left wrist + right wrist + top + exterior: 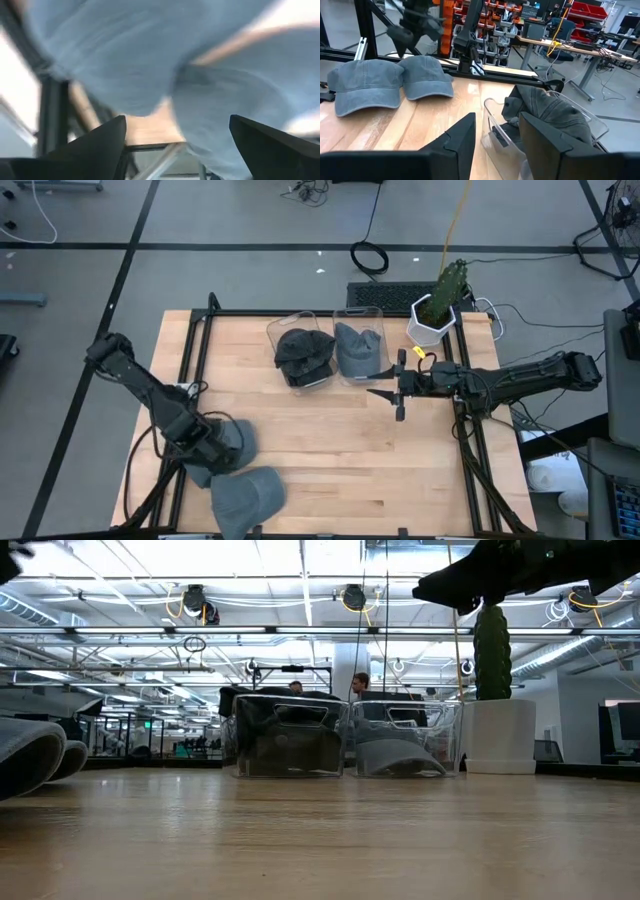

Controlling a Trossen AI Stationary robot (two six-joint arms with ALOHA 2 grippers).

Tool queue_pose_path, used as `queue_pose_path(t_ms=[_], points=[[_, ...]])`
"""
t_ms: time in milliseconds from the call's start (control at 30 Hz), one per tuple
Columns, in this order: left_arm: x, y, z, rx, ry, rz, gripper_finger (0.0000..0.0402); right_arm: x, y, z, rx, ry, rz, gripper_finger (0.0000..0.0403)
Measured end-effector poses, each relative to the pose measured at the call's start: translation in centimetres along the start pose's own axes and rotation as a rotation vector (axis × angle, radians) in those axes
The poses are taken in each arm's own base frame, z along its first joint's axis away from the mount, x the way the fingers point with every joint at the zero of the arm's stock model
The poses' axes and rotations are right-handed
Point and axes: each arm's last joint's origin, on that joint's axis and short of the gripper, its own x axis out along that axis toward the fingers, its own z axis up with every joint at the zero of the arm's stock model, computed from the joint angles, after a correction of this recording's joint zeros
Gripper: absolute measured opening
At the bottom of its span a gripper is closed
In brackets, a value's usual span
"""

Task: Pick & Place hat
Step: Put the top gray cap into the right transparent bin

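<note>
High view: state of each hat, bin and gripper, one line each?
left gripper: open, over the front-left hats
right gripper: partly open, empty, beside the bins
two grey hats: loose on table, front left
dark hat: in left clear bin
grey hat: in right clear bin

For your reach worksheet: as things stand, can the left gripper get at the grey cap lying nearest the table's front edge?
Probably yes. The left gripper, open, hovers right beside that grey cap, with nothing between them.
</note>
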Motion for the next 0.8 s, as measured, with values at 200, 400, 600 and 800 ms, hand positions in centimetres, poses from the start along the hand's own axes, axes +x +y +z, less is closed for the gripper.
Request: queue_pose_path(t_ms=[200,400,600,800], points=[[3.9,0.0,1.1,-0.123,-0.007,0.13,0.0365,0.0,0.0,-0.2,-0.002,0.007,0.003,0.0139],[5.6,-1.6,2.0,-0.054,-0.062,0.057,0.0365,0.0,0.0,-0.2,-0.002,0.006,0.003,0.0139],[4.9,-4.4,3.1,0.181,-0.213,-0.234,0.0365,0.0,0.0,-0.1,0.002,-0.004,0.003,0.0139],[3.5,-6.4,5.7,0.363,-0.403,-0.355,0.0365,0.0,0.0,-0.1,0.011,-0.009,0.002,0.0139]])
